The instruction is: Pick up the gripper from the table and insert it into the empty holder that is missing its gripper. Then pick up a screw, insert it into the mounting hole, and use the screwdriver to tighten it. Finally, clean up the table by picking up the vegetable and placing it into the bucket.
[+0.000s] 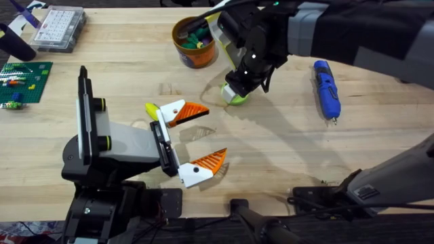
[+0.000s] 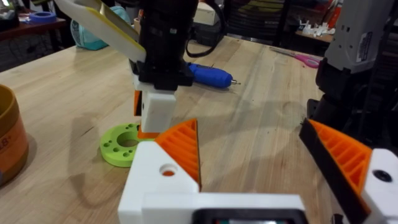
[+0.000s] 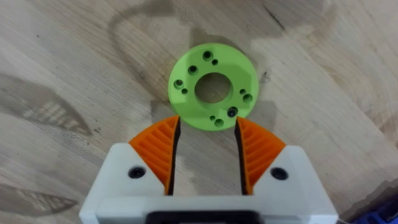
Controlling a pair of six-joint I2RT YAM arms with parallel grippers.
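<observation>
A lime-green ring with a central hole lies flat on the table (image 1: 285, 149). My right gripper (image 3: 207, 121) is open just over its near edge, an orange pad on either side. In the overhead view the right gripper (image 1: 237, 90) reaches in from the right onto the ring (image 1: 237, 99), just right of the orange bucket (image 1: 193, 42). The blue screwdriver (image 1: 327, 88) lies farther right. My left gripper (image 1: 192, 139) hangs open and empty over the middle front. The left wrist view also has the ring (image 2: 124, 143) and screwdriver (image 2: 208, 74). The loose gripper and holder are out of view.
The bucket holds several colourful pieces. A clear compartment box (image 1: 60, 27) stands at the back left, with a green studded plate (image 1: 24, 81) at the left edge. Bare wood lies between the two grippers and along the front right.
</observation>
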